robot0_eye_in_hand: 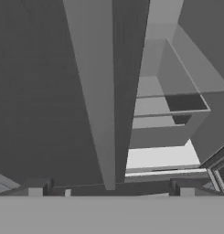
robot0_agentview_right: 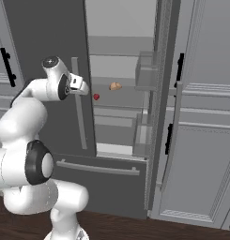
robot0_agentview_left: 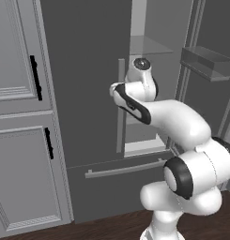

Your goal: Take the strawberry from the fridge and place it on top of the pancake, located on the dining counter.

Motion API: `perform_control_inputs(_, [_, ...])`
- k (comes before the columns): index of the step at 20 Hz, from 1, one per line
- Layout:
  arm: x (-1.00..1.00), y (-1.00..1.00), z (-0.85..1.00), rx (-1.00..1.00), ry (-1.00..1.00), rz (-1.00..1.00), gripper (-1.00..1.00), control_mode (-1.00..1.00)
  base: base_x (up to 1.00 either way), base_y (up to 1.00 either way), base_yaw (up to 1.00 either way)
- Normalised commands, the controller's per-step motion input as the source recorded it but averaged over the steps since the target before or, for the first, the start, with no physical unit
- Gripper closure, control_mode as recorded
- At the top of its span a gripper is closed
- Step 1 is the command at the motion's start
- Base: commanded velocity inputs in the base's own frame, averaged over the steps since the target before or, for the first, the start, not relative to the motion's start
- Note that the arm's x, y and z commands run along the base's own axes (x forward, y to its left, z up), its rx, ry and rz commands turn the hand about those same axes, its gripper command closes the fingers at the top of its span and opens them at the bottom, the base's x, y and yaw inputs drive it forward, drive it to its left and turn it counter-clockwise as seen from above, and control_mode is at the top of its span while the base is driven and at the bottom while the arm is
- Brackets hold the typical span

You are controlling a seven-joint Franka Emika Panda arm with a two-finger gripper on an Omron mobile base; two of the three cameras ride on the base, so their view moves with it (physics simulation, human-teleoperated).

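The dark grey fridge [robot0_agentview_left: 83, 93] [robot0_agentview_right: 46, 28] has its left door closed and its right door swung wide. On a glass shelf inside lies the tiny red strawberry [robot0_agentview_right: 96, 97]. My gripper [robot0_agentview_right: 83, 87] [robot0_eye_in_hand: 111, 189] is at shelf height in front of the left door's edge, just left of the berry and apart from it. It is open: the two fingertips [robot0_eye_in_hand: 36, 188] stand far apart with nothing between them. The hand view looks down along the left door's long grey handle [robot0_eye_in_hand: 97, 91] toward the lower shelves. The pancake and the dining counter are out of view.
A small tan food item [robot0_agentview_right: 115, 86] sits on the same shelf, right of the berry. Door bins [robot0_agentview_right: 144, 70] [robot0_agentview_left: 205, 63] jut from the open right door. Light grey cabinets [robot0_agentview_left: 18, 117] [robot0_agentview_right: 201, 117] flank the fridge. The bottom drawer's handle [robot0_agentview_right: 97, 168] runs below the opening.
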Motion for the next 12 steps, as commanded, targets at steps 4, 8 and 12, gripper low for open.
perform_control_inputs(4, [0.57,0.11,0.06,-0.08,-0.01,0.00,-1.00,-1.00,0.00,0.00,0.00])
perform_control_inputs(8, [0.01,-0.01,-0.19,0.00,-0.27,0.00,-1.00,-1.00,0.00,0.00,0.00])
perform_control_inputs(12, [0.01,0.00,-0.07,0.00,-0.32,0.00,-1.00,-1.00,0.00,0.00,0.00])
